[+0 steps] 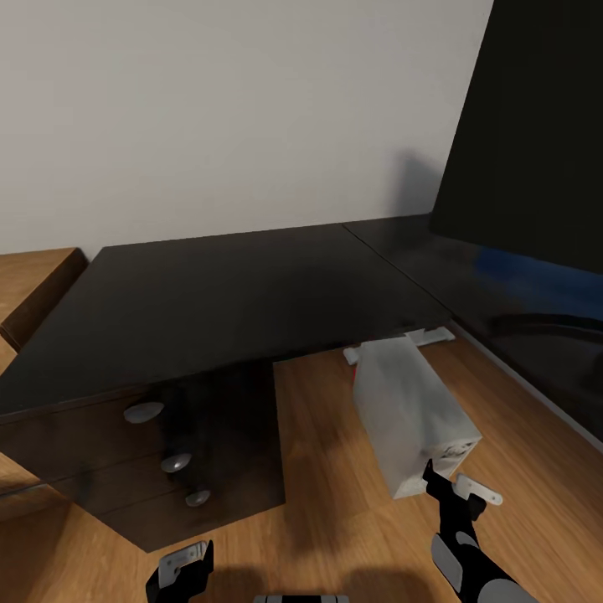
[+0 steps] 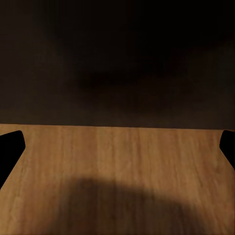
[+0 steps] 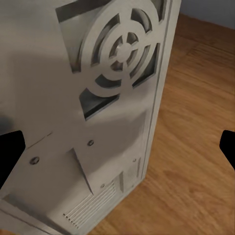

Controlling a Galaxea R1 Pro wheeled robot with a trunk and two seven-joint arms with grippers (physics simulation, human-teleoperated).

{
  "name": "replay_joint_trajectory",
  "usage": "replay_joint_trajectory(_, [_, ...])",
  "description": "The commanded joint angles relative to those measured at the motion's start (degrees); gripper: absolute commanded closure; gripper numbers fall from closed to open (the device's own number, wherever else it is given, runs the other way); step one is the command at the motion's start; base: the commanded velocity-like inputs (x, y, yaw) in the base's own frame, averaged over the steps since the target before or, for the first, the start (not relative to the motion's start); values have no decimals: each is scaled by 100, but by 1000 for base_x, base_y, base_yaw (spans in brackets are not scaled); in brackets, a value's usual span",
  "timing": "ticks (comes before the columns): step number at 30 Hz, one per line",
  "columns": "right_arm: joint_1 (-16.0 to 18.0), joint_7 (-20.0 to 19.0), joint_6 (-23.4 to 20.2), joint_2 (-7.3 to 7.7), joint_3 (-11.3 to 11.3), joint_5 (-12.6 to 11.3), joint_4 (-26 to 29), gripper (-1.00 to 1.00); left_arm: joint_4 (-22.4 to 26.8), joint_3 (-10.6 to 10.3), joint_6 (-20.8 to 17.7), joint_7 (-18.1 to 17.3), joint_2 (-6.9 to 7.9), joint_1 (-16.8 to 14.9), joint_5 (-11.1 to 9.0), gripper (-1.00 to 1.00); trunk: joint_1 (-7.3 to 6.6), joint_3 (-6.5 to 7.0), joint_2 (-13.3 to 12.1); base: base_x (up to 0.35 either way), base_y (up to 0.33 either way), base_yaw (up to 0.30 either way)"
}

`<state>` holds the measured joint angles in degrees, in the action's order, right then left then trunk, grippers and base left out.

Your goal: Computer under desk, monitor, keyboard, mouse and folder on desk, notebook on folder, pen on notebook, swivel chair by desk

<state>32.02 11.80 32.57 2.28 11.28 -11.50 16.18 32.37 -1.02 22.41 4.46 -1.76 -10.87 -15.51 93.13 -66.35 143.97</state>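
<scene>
The light grey computer (image 1: pixel 414 410) stands on the wood floor, partly under the front edge of the black desk (image 1: pixel 234 293). My right gripper (image 1: pixel 456 487) hovers open just in front of the computer's near end. The right wrist view shows the computer's panel with its round fan grille (image 3: pixel 122 49) close ahead, between the gripper's spread fingertips (image 3: pixel 10 152). The black monitor (image 1: pixel 528 126) stands on the desk's right wing on its curved stand (image 1: pixel 544 322). My left gripper (image 1: pixel 188 565) is open, low in front of the desk's drawers (image 1: pixel 176 461). The other task things are out of view.
The drawers carry three silver knobs (image 1: pixel 144 411). A white foot of the desk leg (image 1: pixel 431 337) lies behind the computer. Low wooden shelving (image 1: pixel 33 285) adjoins the desk at the left. A blue patch (image 1: pixel 536 276) shows on the glossy top below the monitor. Behind the desk is a plain wall.
</scene>
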Motion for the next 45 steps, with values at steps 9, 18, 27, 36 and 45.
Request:
replay_joint_trajectory(9, [6,-8,12,1,-47,8,2,-100,-2,-12,18,29,0,-2,0,-100,-1,-4,2,-20,0,0])
replay_joint_trajectory(18, [6,-9,12,1,-47,8,-1,-100,-2,-12,18,26,-2,-2,-3,-100,-1,-4,2,-218,0,0])
replay_joint_trajectory(27, [6,-10,12,1,-47,8,-1,-100,-2,-12,18,28,-2,-2,1,-100,-1,-4,2,-264,-2,0])
replay_joint_trajectory(36, [6,-11,12,-4,-47,8,-8,-100,-2,-12,18,28,0,-2,-4,-100,-1,-4,2,-276,-66,0])
replay_joint_trajectory(45, [6,-11,12,-14,-53,8,-25,-100,-2,-12,5,26,-7,-2,-5,-100,-1,-4,2,-287,-105,0])
